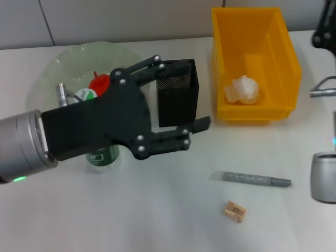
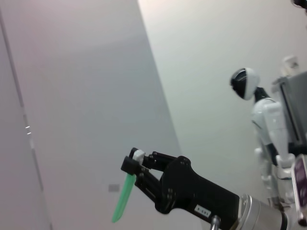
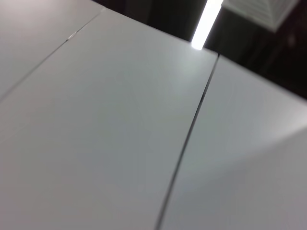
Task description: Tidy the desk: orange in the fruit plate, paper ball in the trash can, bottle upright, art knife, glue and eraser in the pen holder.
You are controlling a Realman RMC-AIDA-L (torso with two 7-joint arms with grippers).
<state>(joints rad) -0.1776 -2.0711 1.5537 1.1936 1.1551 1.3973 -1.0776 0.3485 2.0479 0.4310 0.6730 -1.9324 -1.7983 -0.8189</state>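
My left gripper (image 1: 181,90) is open and empty, its jaws spread in the air, higher than the black mesh pen holder (image 1: 177,93). An upright green bottle (image 1: 102,155) stands under my left hand, in front of the clear green fruit plate (image 1: 68,63). The paper ball (image 1: 242,89) lies in the yellow bin (image 1: 283,58). A grey pen-like art knife (image 1: 257,179) and a tan eraser (image 1: 234,211) lie on the table. In the left wrist view my right gripper (image 2: 134,162) is held up in the air, shut on a green stick (image 2: 123,199). The orange is hidden.
Parts of my right arm show at the right edge of the head view, black links (image 1: 325,29) above and a silver cylinder (image 1: 323,177) below. The right wrist view shows wall panels, with a lamp and dark ceiling above.
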